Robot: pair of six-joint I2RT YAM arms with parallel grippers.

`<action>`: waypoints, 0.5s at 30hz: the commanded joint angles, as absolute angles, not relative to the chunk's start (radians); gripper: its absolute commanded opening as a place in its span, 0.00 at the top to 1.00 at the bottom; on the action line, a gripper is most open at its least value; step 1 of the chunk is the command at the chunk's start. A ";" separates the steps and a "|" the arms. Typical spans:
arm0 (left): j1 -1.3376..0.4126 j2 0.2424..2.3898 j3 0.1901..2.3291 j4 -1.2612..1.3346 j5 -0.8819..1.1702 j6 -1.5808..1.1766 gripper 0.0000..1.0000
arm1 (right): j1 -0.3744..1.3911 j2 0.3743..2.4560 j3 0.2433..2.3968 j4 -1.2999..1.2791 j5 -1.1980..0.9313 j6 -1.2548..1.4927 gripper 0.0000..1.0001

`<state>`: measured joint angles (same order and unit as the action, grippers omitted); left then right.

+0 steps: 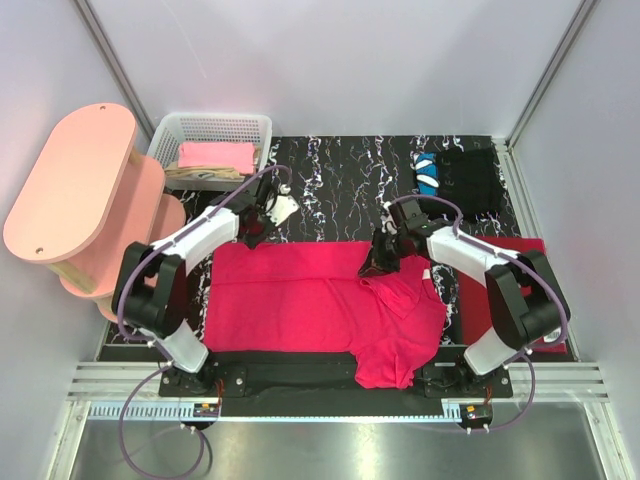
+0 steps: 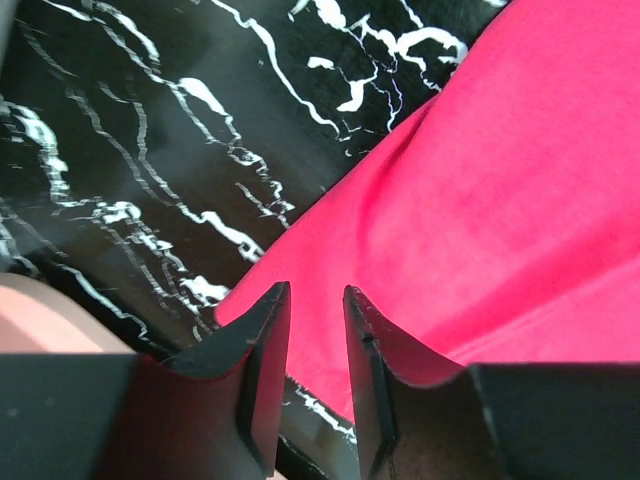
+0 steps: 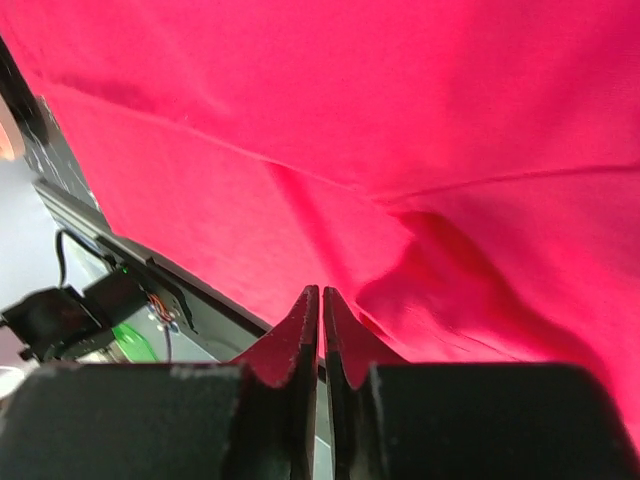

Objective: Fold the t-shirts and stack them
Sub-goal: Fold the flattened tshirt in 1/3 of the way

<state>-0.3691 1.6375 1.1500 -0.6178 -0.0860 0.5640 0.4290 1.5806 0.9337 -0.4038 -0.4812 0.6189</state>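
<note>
A crimson-red t-shirt (image 1: 300, 300) lies spread on the black marbled mat (image 1: 340, 170), one sleeve bunched at its right side. My left gripper (image 1: 256, 232) hovers open over the shirt's far left corner; in the left wrist view (image 2: 315, 290) red cloth (image 2: 500, 180) shows between the parted jaws. My right gripper (image 1: 380, 262) is over the shirt, in from its far edge. In the right wrist view (image 3: 322, 290) its jaws are closed, and creases in the cloth (image 3: 400, 100) run to the tips. A black tee (image 1: 470, 180) with a blue-white patch lies at the back right.
A white basket (image 1: 215, 120) at the back left holds a pink tee (image 1: 215, 155) over a beige one (image 1: 200, 175). A pink two-tier shelf (image 1: 70, 180) stands at the left. A flat dark-red rectangle (image 1: 520, 262) lies under the right arm.
</note>
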 commanded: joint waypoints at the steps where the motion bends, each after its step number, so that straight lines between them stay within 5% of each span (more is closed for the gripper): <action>1: -0.374 1.666 1.192 -0.560 -0.136 0.537 0.68 | 0.466 1.589 0.974 -0.342 -0.445 0.624 0.89; 15: -0.373 1.690 1.100 -0.488 -0.172 0.549 0.71 | 0.466 1.453 0.767 -0.339 -0.437 0.653 0.91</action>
<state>-0.3695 1.6848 1.1103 -0.5411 -0.1471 0.5488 0.4644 1.5063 0.8131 -0.3580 -0.4538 0.6376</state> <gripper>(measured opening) 0.295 0.094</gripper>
